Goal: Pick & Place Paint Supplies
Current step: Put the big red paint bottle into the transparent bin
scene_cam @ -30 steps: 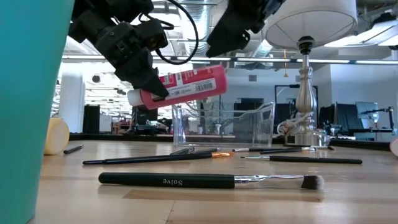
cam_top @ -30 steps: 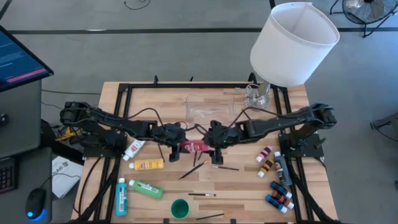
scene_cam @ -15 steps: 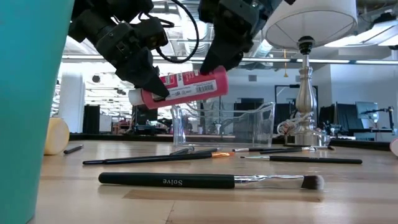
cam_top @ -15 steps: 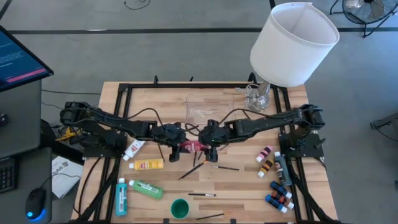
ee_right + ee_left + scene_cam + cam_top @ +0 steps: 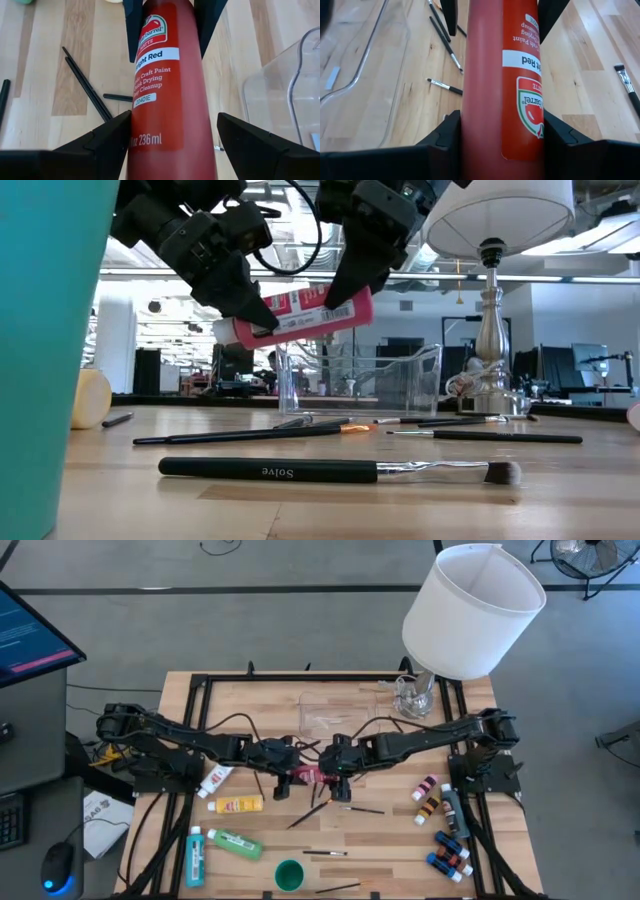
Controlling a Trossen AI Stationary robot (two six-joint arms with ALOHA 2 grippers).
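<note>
A red paint bottle (image 5: 311,776) with a white cap (image 5: 224,332) hangs above the table's middle, nearly level, its base end a little higher and pointing toward the table's right. My left gripper (image 5: 291,777) is shut on it near the cap end. My right gripper (image 5: 335,772) comes from the right, slanting down. It is open, with its fingers (image 5: 112,137) on either side of the bottle's base end (image 5: 355,302). Thin dark-handled brushes (image 5: 312,810) lie on the wood below. My left gripper pinches the red bottle's two sides (image 5: 470,137) between its two fingers (image 5: 445,137), close to the cap end. It comes from the table's left, slanting down. The bottle is lifted clear of the table, nearly level. My right gripper straddles the base end; I cannot tell whether it touches.
A clear plastic tray (image 5: 335,712) stands just beyond the grippers, and a lamp with a big white shade (image 5: 470,610) at the far right. Yellow (image 5: 238,805), green (image 5: 235,843) and teal (image 5: 195,855) bottles and a green cup (image 5: 289,875) lie near left. Small bottles (image 5: 440,820) cluster at the right.
My right gripper has gone toward the table's left and down, tipping further downward, and its fingers now stand around the red bottle's base end. The left gripper has kept the bottle in the air at about the same place.
</note>
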